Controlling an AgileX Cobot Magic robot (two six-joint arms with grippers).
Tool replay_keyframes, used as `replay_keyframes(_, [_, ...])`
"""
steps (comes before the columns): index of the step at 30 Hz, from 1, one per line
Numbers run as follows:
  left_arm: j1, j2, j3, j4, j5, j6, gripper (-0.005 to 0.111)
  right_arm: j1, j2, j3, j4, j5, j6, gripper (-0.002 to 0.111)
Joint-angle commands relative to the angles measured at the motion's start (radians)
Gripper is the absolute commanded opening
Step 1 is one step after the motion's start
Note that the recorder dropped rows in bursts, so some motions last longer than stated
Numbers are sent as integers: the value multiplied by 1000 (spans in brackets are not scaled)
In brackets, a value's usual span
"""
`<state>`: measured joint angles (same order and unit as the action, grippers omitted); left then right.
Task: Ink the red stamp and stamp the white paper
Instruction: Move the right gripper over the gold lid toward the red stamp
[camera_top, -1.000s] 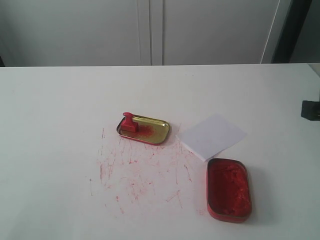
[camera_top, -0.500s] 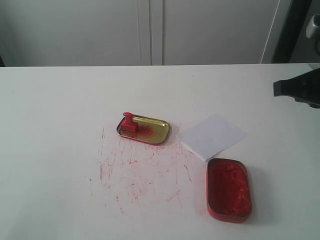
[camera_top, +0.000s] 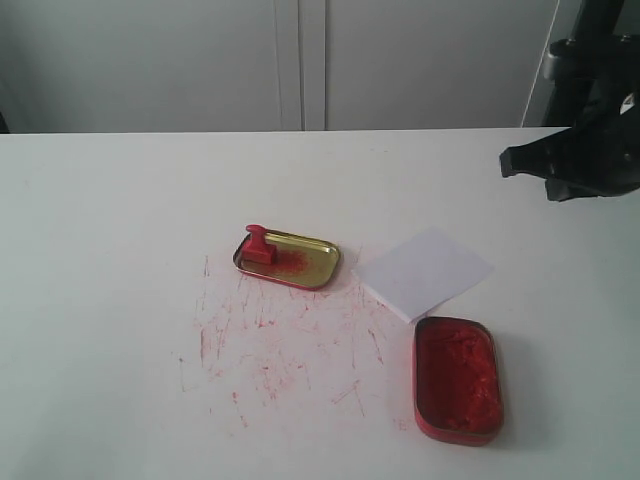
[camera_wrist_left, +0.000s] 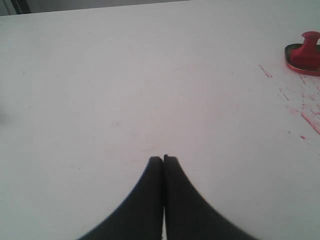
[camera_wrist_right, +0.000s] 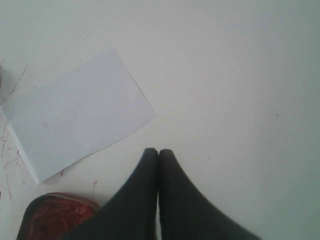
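Both my tools are pressed shut and empty. My right tool (camera_top: 505, 162) hangs above the far right of the desk (camera_top: 120, 250), and my left tool (camera_wrist_left: 163, 158) hangs over bare surface. The red stamp (camera_top: 258, 245) stands upright at the left end of the gold tin lid (camera_top: 318, 260), well apart from either tool. The white paper (camera_top: 425, 270) lies flat between that lid and the open red ink tin (camera_top: 417, 385), one edge just beside the tin's rim.

My worries are these. The jaws must part before I reach the stamp, or they will knock it over. The lid looks shallow and light, so a skewed grasp could push it across the desk. The paper is loose – a slanted press may slide it or smear the print, and tacky ink may lift it with the stamp.

I cannot see the stamp's printing face, so I cannot tell whether it carries ink. The left wrist view clips the stamp and lid at its border, the right wrist view clips the ink tin, and the exterior view shows no left tool.
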<state>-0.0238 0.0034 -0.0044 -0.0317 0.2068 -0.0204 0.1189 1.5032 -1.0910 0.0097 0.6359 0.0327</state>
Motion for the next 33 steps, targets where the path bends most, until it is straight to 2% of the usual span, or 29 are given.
replay_keyframes(1, [1,-3,4,3,-4,-2,0,43,90,-84,2,44,-22,0])
replay_keyframes(14, [1,-3,4,3,-4,-2,0,185,384,-399,2,159,-22,0])
replay_keyframes(26, [1,-3,4,3,-4,-2,0,336,695,-826,2,311,-33,0])
replay_keyframes(33, [1,-3,4,3,-4,-2,0,422,804,-986,95,327,-152,0])
